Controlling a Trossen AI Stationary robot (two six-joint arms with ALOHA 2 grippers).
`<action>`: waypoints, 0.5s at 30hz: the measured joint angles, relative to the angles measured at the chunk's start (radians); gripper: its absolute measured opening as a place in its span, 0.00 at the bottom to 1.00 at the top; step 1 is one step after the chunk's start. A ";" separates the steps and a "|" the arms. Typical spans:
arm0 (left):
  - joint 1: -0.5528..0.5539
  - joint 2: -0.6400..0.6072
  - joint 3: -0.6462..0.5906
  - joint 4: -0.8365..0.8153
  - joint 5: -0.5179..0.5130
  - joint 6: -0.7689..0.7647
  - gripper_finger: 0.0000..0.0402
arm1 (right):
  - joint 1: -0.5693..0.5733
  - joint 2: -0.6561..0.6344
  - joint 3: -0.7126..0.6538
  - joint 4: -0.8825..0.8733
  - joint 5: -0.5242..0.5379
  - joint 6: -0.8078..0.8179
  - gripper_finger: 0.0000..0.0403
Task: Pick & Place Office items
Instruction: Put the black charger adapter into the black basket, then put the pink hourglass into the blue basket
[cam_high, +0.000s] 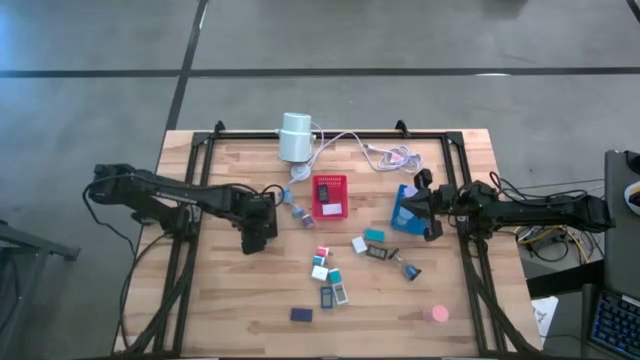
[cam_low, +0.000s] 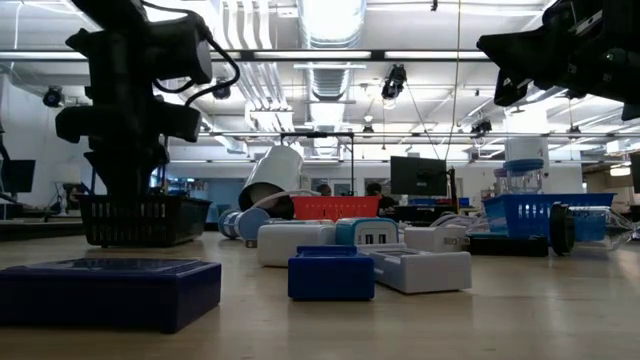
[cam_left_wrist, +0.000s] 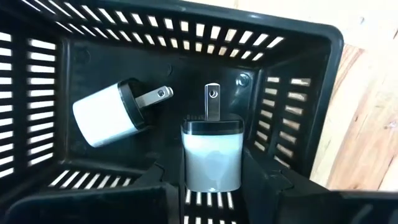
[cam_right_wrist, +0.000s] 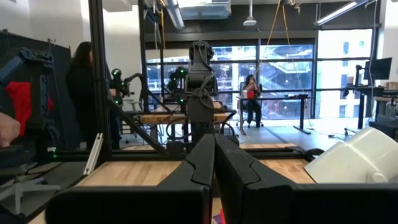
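Observation:
My left gripper (cam_high: 258, 232) points down into the black tray (cam_left_wrist: 311, 74) at the table's left and is shut on a white plug adapter (cam_left_wrist: 211, 155). A second white adapter (cam_left_wrist: 106, 115) lies on its side on the tray's floor. In the low view my left gripper (cam_low: 125, 165) stands over that tray (cam_low: 140, 222). Small office items lie loose mid-table: a white block (cam_high: 359, 244), a teal piece (cam_high: 375, 235), a dark blue block (cam_high: 301, 314) and a pink disc (cam_high: 435, 313). My right gripper (cam_right_wrist: 214, 163) is shut on nothing, level above the table by the blue tray (cam_high: 404, 212). My left gripper pinches the white adapter by the two sides of its body (cam_left_wrist: 189, 171) between its two fingers (cam_left_wrist: 155, 196), coming from above and pointing down. The metal prong (cam_left_wrist: 212, 101) sticks out past the fingertips. The adapter is inside the tray; whether it touches the floor I cannot tell.
A red tray (cam_high: 330, 196) with a white piece in it stands mid-table. A white cylinder (cam_high: 296, 137) with a cable (cam_high: 385, 152) lies at the far edge. A black frame (cam_high: 330, 133) runs round the table.

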 joint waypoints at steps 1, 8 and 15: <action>0.000 0.000 0.000 0.000 -0.001 0.000 0.22 | 0.000 0.000 0.000 0.000 0.000 0.000 0.02; 0.000 -0.002 0.007 -0.011 -0.001 0.005 0.53 | 0.000 0.000 0.000 -0.007 0.000 -0.002 0.02; 0.000 -0.035 0.093 -0.157 0.003 0.023 0.72 | 0.000 0.000 0.000 -0.007 0.000 -0.002 0.02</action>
